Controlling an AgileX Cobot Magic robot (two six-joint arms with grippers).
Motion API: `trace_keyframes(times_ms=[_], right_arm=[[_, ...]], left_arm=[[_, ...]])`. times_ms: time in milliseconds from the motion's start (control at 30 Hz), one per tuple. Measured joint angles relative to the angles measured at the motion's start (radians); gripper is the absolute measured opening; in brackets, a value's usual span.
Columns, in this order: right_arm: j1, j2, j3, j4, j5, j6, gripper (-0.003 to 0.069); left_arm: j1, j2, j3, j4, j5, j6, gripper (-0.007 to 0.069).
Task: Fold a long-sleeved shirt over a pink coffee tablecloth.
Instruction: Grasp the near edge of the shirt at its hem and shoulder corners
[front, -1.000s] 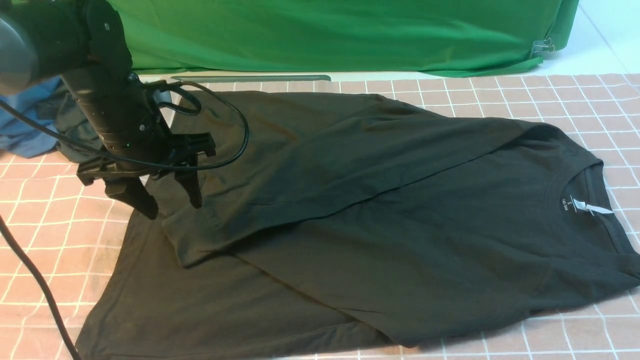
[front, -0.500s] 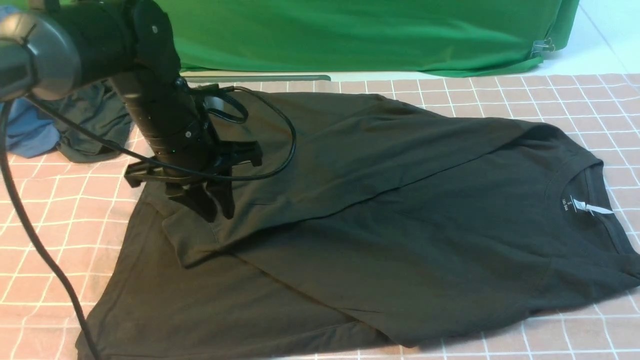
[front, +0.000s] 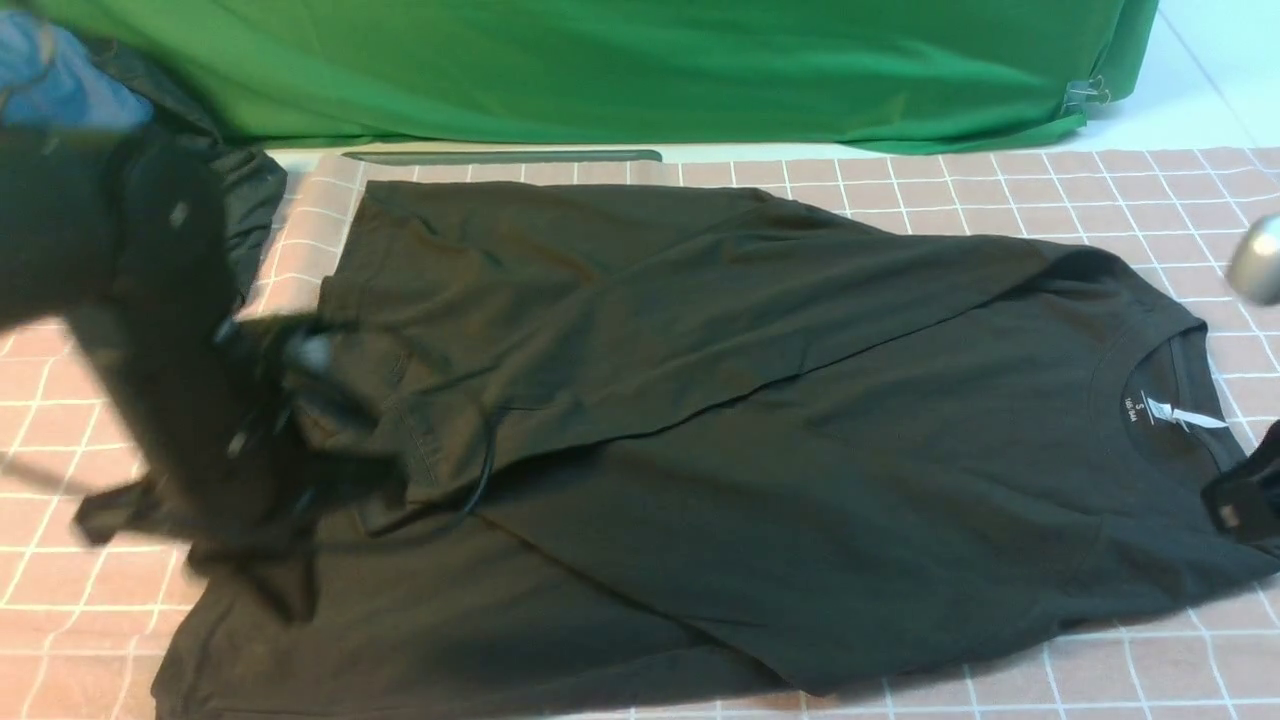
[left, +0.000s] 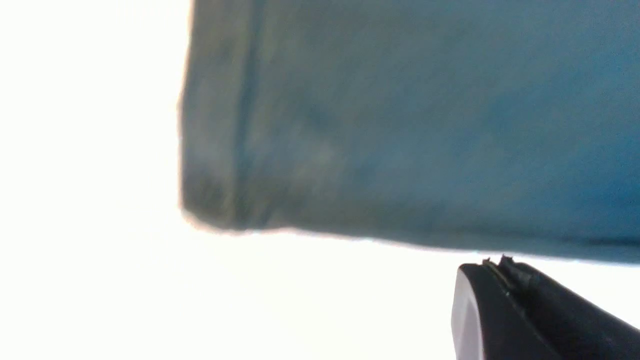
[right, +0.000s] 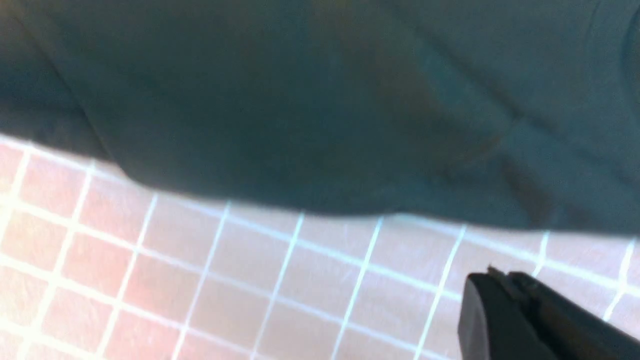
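The black long-sleeved shirt (front: 800, 450) lies flat on the pink grid tablecloth (front: 1050, 190), collar and white neck label (front: 1175, 415) to the right. One sleeve (front: 600, 300) is folded across the body, its cuff (front: 415, 450) rumpled. My left gripper (front: 285, 595) is a motion-blurred shape over the shirt's left edge. In the left wrist view its fingers (left: 495, 262) are shut with nothing between them, just clear of a blurred hem (left: 220, 150). My right gripper (front: 1240, 495) shows partly at the right edge by the collar. Its fingers (right: 500, 274) are shut over tablecloth (right: 250, 280), near the shirt's edge (right: 300, 150).
Green fabric (front: 650, 70) hangs along the back, with a metal clip (front: 1085, 95) at its right end. A smaller dark garment (front: 245, 200) and a blue cloth (front: 60, 80) lie at the far left. A grey strip (front: 500, 157) runs along the tablecloth's back edge.
My left arm has swung away from the sleeve cuff toward the near left, now blurred. The cuff has not moved. The right arm has come into view at the right edge.
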Motion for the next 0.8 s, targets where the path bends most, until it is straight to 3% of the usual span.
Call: trace_keyframes(times_ms=[100,233,367,467,600,667,800], right_arm=[[0.0,0.014,0.0,0.008,0.003,-0.006,0.007],[0.0,0.013,0.0,0.038,-0.007,-0.021,0.007],[0.0,0.013,0.0,0.076,-0.03,-0.044,0.007],[0.0,0.013,0.0,0.086,-0.049,-0.046,0.007],[0.0,0.013,0.0,0.09,-0.067,-0.054,0.007],[0.0,0.013,0.0,0.098,-0.077,-0.064,0.007],[0.0,0.013,0.0,0.105,-0.083,-0.081,0.007]], left_arm=[[0.031,-0.063,0.088,0.013,-0.035,-0.036,0.0013],[0.179,-0.098,0.172,0.02,-0.08,-0.039,0.0013],[0.312,-0.099,0.204,0.004,-0.151,0.019,0.0015],[0.335,-0.099,0.21,-0.018,-0.186,0.091,0.0043],[0.337,-0.099,0.211,-0.025,-0.255,0.131,0.0161],[0.338,-0.092,0.224,-0.024,-0.304,0.156,0.0295],[0.338,-0.058,0.268,-0.025,-0.326,0.18,0.0469]])
